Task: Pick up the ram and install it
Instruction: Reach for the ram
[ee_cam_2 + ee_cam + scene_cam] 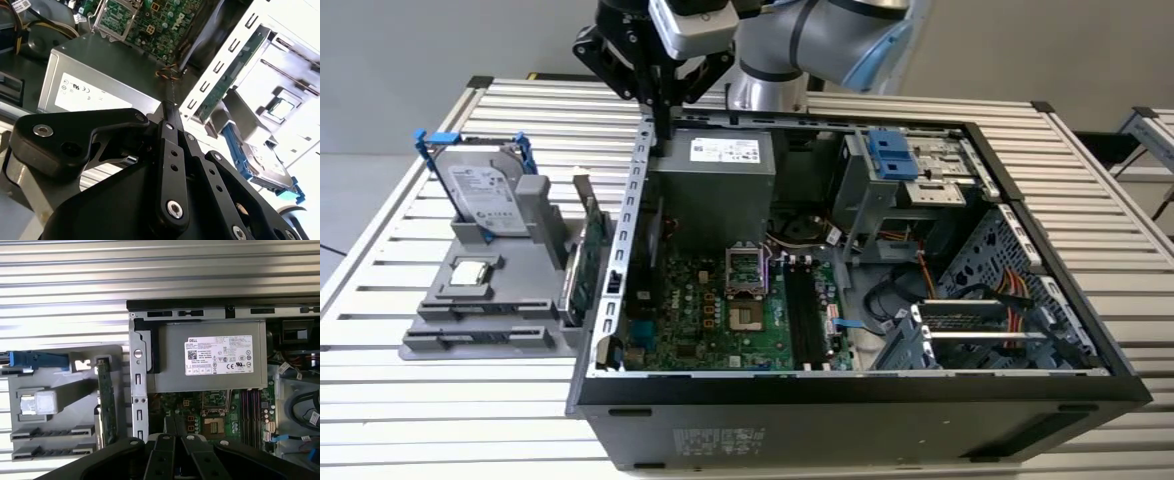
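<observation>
Ram, seemingly a thin dark stick in the grey holder, needs the fingers, closed on nothing, opened and squared across its faces.

The exterior view looks down over the black computer case. Both wrist views sit close above its grey power box.

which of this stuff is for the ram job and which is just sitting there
Job: black gripper; thin dark ram stick in grey holder; green motherboard.
Idle: silver hard drive in blue frame; green card with metal bracket; grey power supply box.
</observation>
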